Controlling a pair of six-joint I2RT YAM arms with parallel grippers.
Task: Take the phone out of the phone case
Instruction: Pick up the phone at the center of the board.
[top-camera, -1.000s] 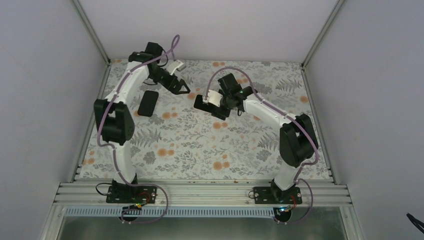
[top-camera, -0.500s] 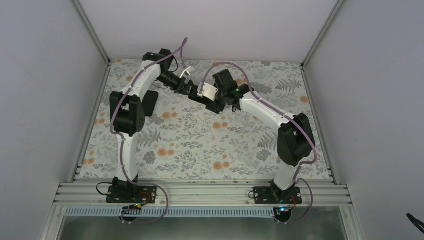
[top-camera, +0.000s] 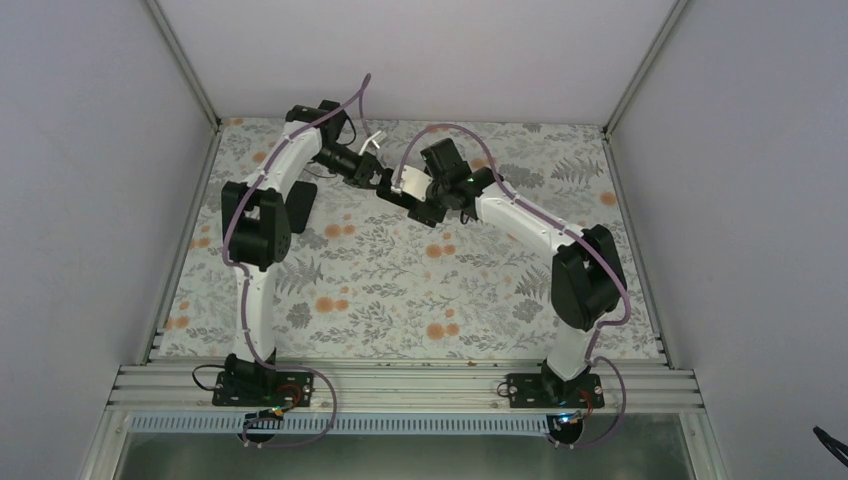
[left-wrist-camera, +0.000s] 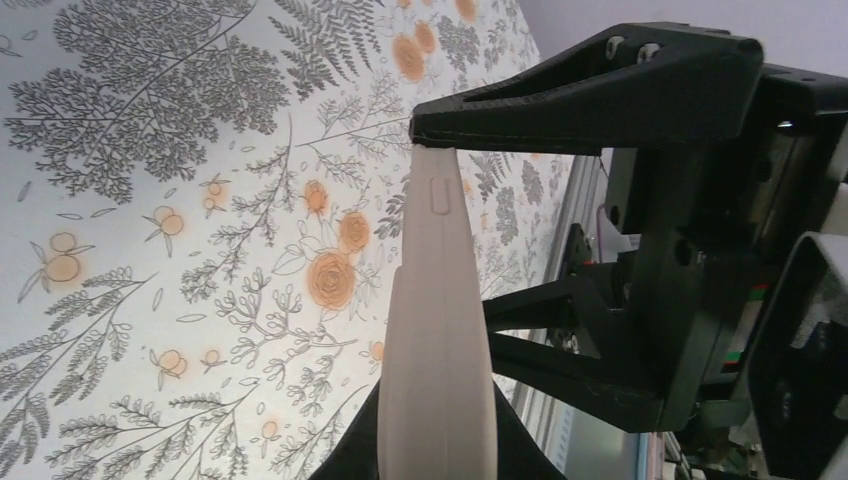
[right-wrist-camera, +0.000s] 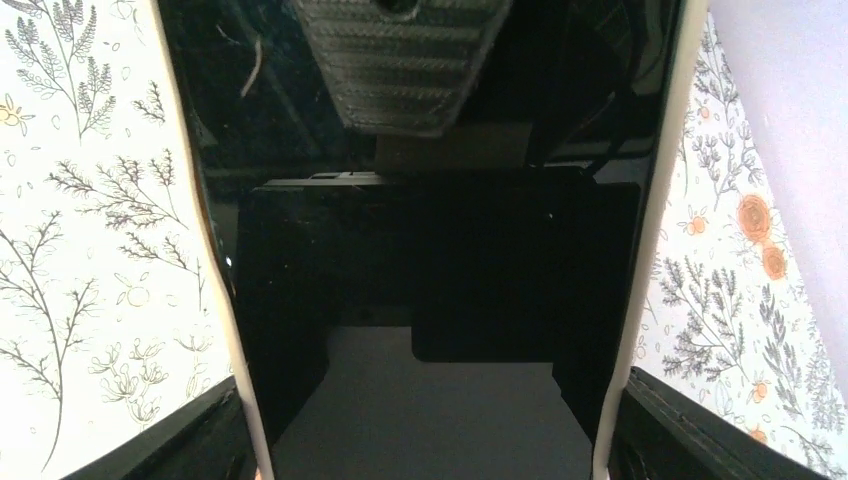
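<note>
Right wrist: right tool (right-wrist-camera: 430, 440) clamps phone case (left-wrist-camera: 437, 330) across long edges; left tool (left-wrist-camera: 437, 455) straddles far end, closure unclear.

A black flat object (top-camera: 302, 203) lies on the floral tablecloth (top-camera: 400, 290), beside grey walls (top-camera: 90, 150).

Floral-print table (top-camera: 400, 290) w/ black flat slab (top-camera: 303, 206) lying far-left.
</note>
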